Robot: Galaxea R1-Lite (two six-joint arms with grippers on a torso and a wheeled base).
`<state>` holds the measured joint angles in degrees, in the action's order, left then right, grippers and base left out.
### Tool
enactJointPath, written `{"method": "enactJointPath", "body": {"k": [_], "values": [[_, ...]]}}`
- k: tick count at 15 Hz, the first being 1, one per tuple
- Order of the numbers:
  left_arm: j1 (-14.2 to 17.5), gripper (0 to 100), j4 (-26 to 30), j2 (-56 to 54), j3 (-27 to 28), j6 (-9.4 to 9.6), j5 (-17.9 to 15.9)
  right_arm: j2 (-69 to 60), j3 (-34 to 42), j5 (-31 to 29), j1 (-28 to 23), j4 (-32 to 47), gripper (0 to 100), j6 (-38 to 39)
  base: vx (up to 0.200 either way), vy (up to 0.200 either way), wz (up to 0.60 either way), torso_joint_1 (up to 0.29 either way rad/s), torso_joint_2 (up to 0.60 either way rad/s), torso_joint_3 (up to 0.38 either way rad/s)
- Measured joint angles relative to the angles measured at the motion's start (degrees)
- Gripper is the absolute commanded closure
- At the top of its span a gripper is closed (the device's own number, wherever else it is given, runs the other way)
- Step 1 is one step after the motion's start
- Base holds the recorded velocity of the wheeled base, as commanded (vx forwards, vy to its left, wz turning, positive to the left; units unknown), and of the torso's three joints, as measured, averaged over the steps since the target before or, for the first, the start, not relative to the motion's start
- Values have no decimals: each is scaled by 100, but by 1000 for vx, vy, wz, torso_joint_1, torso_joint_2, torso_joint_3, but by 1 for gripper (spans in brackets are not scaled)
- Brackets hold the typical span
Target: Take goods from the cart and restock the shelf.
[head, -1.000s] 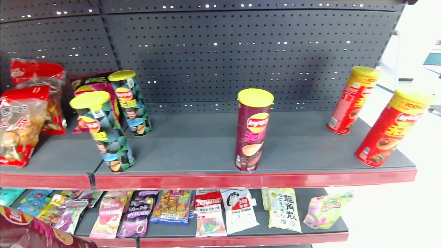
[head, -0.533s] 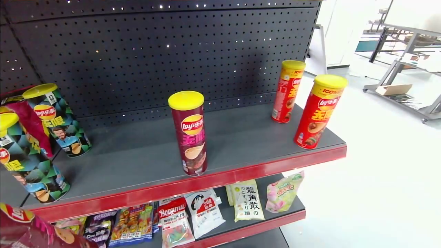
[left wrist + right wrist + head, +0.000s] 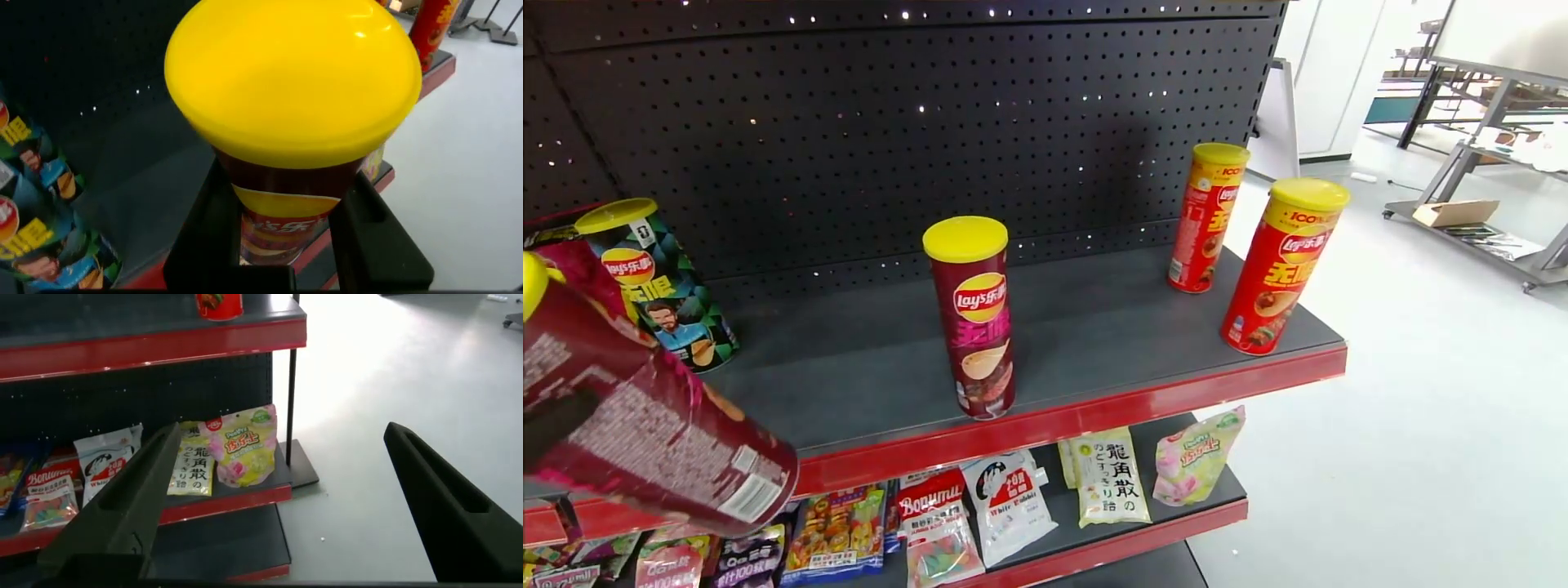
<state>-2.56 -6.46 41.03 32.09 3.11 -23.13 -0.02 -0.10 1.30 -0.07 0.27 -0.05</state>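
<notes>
**While gripping a maroon can [image 3: 645, 425], the left pincer [image 3: 292, 233] is hovering before the shelf [image 3: 1111, 327]**

As the head view is looking down on it, the dark shelf with its red front lip is taking up most of the scene. Before that lip, at the robot's left, the maroon can is tilting, its yellow lid [image 3: 529, 282] pointing up and back toward the robot and its base down and away toward the shelf. The left pincer is clamping it just below the lid, one black finger pressing each side of the body. A second maroon can [image 3: 974, 318] is standing upright near the shelf's front edge, about midway along. Two red cans [image 3: 1282, 265] are standing at the right end, one behind the other, and a green-patterned can [image 3: 658, 286] is standing toward the back on the left. The right pincer [image 3: 282, 433] is hanging wide open, holding nothing, down by the lower shelf [image 3: 1143, 535], where snack packets [image 3: 1013, 506] are lying in a row
</notes>
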Motion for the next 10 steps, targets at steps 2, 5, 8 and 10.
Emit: {"method": "enactJointPath", "body": {"k": [2,5,8,10], "values": [[0,100,-618,750,112,-29,-11,0,0,0,-4,-2,0,-2,0,0,0,0,0,0],[-2,100,-1275,1687,234,-51,-24,0,2,0,-2,0,0,0,0,0,0,0,0,0],[-11,100,-1641,2439,466,-38,-38,0,5,-2,-2,0,0,-2,0,0,0,0,0,0],[-16,100,-1853,2985,768,-32,-29,0,5,0,-2,-2,0,-2,0,0,0,0,0,0]]}}
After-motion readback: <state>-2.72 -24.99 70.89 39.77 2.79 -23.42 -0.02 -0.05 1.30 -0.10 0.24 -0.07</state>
